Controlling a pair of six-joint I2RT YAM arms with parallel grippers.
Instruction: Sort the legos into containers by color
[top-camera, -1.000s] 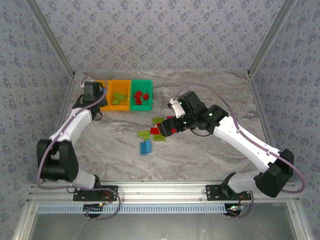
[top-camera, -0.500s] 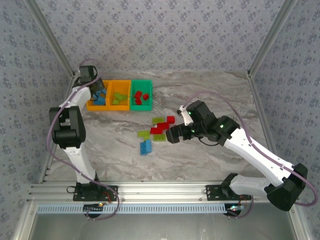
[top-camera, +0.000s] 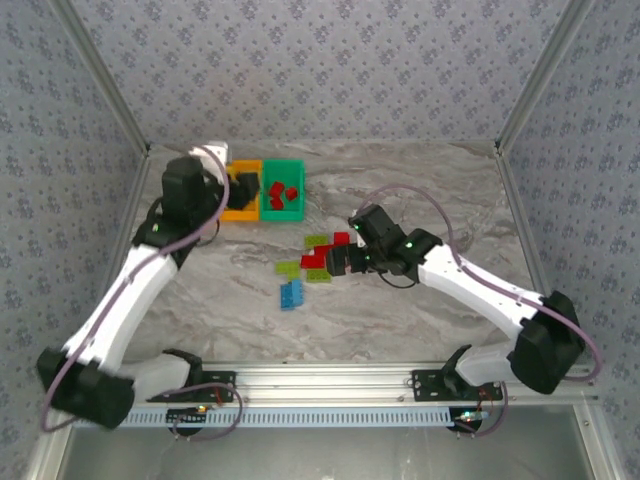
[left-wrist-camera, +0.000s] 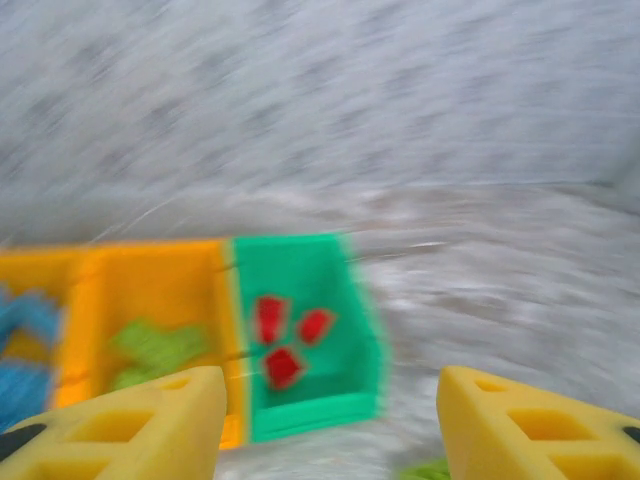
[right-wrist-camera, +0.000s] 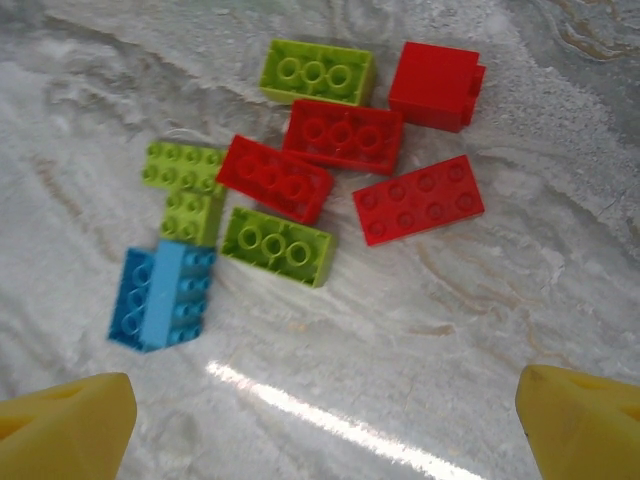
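Loose legos lie mid-table: several red (right-wrist-camera: 343, 135), lime green (right-wrist-camera: 276, 245) and a blue pair (right-wrist-camera: 160, 295), with the blue pair (top-camera: 291, 294) nearest the arms' bases. The containers stand in a row at the back left: a green bin (left-wrist-camera: 310, 400) holding three red bricks (left-wrist-camera: 283, 366), a middle orange bin (left-wrist-camera: 160, 285) with green bricks, and a left orange bin (left-wrist-camera: 30, 270) with blue ones. My left gripper (top-camera: 247, 186) hovers over the bins, open and empty (left-wrist-camera: 330, 400). My right gripper (top-camera: 333, 260) hangs open just right of the pile, nothing between its fingers (right-wrist-camera: 325, 430).
The marble table (top-camera: 420, 190) is bare to the right of the bins and in front of the pile. Patterned walls and metal posts (top-camera: 530, 95) enclose the table at the back and sides. The left wrist view is motion-blurred.
My left gripper has opened and swung right from the left orange bin toward the middle and green bins. My right gripper has shifted slightly but stays open beside the pile.
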